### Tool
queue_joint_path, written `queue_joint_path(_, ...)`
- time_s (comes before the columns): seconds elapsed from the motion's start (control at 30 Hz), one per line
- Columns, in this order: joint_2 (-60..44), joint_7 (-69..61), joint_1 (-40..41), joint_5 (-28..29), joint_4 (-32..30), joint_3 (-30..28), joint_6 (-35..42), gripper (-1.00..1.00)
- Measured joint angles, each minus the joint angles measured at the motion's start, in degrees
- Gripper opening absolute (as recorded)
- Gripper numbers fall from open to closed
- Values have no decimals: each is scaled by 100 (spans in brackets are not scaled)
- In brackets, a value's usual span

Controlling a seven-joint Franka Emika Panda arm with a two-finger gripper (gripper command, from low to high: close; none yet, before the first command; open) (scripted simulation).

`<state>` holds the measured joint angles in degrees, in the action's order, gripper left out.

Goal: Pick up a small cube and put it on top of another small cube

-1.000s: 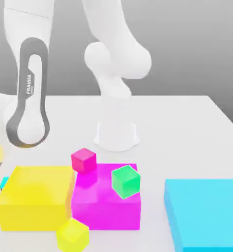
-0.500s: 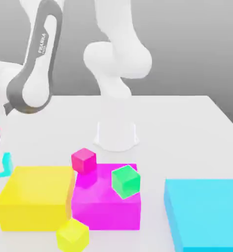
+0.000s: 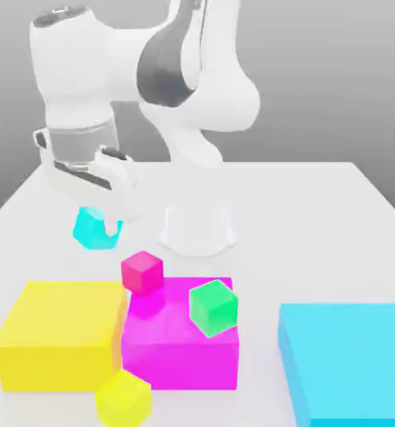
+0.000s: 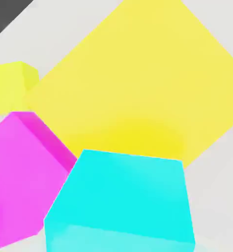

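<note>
Cyan and glossy, the small cube hangs from the gripper, which looks clamped on it, with the cube raised above the table on the exterior view's left. In the hand view the same cube looms close, with the large yellow block beyond it.

The step in hand seems to be the carry toward another small cube. The sentence does not say which, so pink, green and small yellow are all candidates. The arm does well to keep its load high, square the cyan faces with those of the chosen cube while there is room to turn, then come straight down over its centre. It should release only once the two faces meet flat, and rise without a sideways tug; a tilted or off-centre landing could tip the upper cube or push the lower one away.

Green appears to rest on the magenta block, near its edge, and pink overlaps that block's far corner, its support hard to judge. The small yellow cube sits at the near side, just beside both blocks, so a low approach could clip them. The large cyan block lies well apart.
</note>
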<state>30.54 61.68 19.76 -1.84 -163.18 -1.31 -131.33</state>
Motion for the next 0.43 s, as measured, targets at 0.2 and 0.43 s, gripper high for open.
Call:
queue_joint_path(0.2, -53, 312, -91, -25, -556, 361, -740, -100)
queue_joint_path(0.43, -520, 298, -58, -57, -727, 420, -1380, 100)
